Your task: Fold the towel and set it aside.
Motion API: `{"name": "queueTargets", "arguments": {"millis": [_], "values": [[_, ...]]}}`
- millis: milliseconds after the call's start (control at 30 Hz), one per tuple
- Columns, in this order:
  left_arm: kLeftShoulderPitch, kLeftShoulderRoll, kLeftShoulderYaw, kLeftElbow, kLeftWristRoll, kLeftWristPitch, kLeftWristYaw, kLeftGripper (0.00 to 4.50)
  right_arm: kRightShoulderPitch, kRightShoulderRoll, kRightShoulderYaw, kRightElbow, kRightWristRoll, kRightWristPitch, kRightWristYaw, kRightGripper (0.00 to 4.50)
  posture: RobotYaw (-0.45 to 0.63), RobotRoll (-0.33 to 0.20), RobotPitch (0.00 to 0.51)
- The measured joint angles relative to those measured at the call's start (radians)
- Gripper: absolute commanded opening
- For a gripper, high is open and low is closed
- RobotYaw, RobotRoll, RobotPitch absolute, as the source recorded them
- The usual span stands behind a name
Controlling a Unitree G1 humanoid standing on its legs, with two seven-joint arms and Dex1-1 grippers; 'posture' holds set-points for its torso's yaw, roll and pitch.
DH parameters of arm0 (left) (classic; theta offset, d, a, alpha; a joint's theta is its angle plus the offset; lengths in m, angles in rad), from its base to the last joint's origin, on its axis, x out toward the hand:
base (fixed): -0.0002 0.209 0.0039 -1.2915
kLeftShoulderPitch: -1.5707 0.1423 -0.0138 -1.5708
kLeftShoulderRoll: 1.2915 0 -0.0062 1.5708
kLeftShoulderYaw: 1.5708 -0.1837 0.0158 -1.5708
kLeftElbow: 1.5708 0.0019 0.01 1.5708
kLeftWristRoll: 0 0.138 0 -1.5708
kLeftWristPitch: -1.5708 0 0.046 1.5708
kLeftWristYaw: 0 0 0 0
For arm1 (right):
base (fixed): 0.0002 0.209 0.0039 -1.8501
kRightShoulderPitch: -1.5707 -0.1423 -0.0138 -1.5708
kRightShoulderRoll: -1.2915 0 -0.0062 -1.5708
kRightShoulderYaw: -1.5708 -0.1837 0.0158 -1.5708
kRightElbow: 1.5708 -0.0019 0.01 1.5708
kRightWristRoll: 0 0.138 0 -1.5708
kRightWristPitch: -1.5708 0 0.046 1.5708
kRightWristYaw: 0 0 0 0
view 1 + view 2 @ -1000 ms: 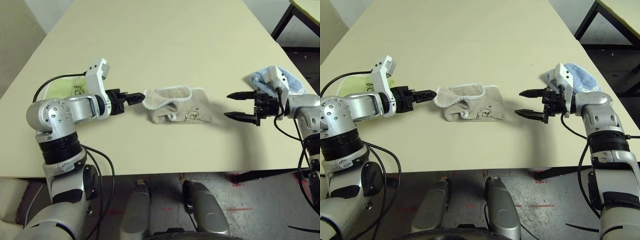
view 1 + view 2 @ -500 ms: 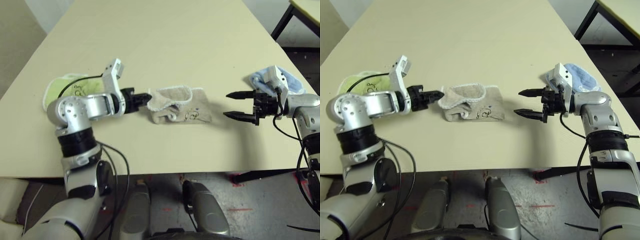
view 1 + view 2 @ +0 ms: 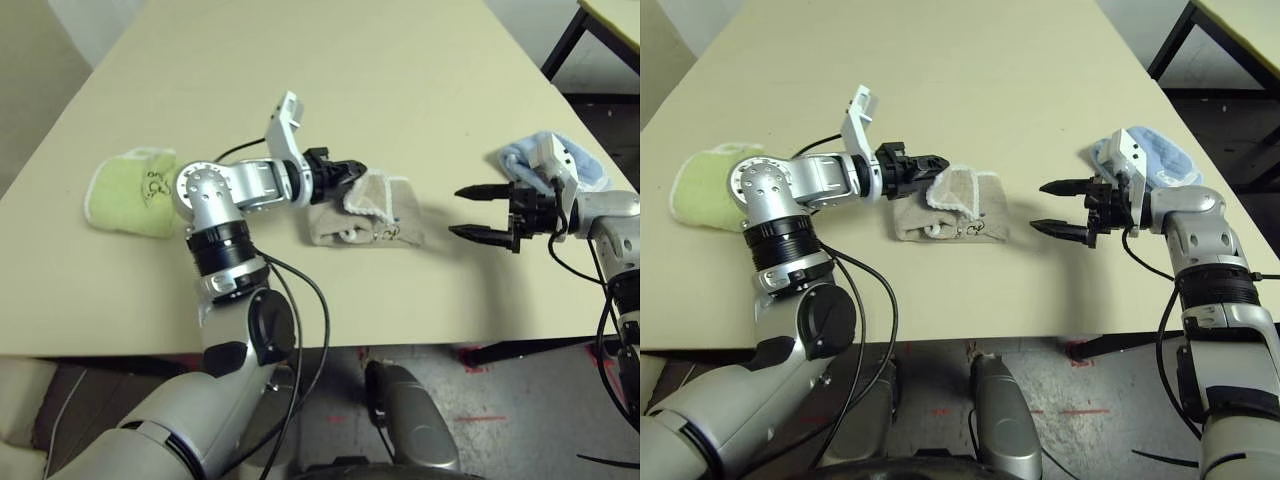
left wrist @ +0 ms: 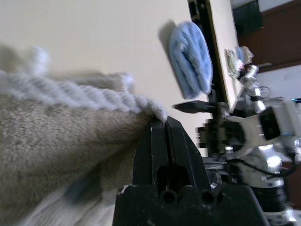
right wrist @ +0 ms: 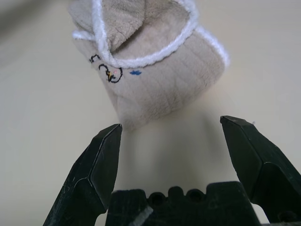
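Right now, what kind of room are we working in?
Probably a workshop or lab, not a home: a plain cream table with towels laid out, bare concrete floor with red marks, and another dark-legged table alongside.

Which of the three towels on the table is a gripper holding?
The beige towel in the middle; the left gripper pinches its white-stitched edge. The green towel and blue towel lie untouched.

A lime-green folded towel [image 3: 130, 192] lies on the cream table [image 3: 330, 80], right beside the left hand's [image 3: 350, 170] arm. A light blue folded towel [image 3: 1155, 155] sits just behind the right hand [image 3: 1060, 207], near the table's edge.
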Motion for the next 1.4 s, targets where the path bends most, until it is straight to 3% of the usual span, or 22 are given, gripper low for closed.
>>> {"name": "queueTargets", "arguments": {"millis": [333,533,733,900,1067,1133,1233,1400], "values": [[-0.039,-0.011,-0.02,0.214,0.04,-0.232,0.059,0.03,0.032,0.001,-0.001,-0.044,0.009,0.002,-0.017,4.5,0.07,0.0,0.121],[-0.039,-0.011,-0.039,0.234,0.031,-0.265,0.094,2.18,0.049,0.002,-0.001,-0.061,0.017,0.012,-0.027,4.5,0.06,0.0,0.129],[-0.067,-0.02,-0.012,-0.011,-0.075,-0.131,0.153,4.46,0.064,0.002,-0.001,-0.074,0.021,0.017,-0.03,4.5,0.08,0.0,0.131],[-0.081,-0.001,-0.038,-0.211,-0.135,-0.001,0.131,4.46,0.061,0.007,0.001,-0.072,0.02,0.017,-0.029,4.5,0.1,0.0,0.133],[0.05,0.21,-0.148,-0.283,-0.157,0.021,0.032,4.46,0.051,0.012,0.003,-0.048,0.017,0.014,-0.021,4.5,0.11,0.0,0.13],[0.109,0.24,-0.165,-0.285,-0.15,0.021,0.006,4.46,0.049,0.014,0.003,-0.032,0.014,0.012,-0.017,4.5,0.12,0.0,0.127],[0.138,0.203,-0.177,-0.287,-0.14,0.021,-0.012,4.46,0.027,0.021,0.006,-0.025,0.007,0.001,-0.009,4.5,0.13,0.0,0.122],[0.141,0.064,-0.23,-0.306,-0.117,0.009,-0.016,4.46,-0.016,0.032,0.008,0.005,-0.004,-0.016,0.0,4.5,0.12,0.0,0.114]]}}
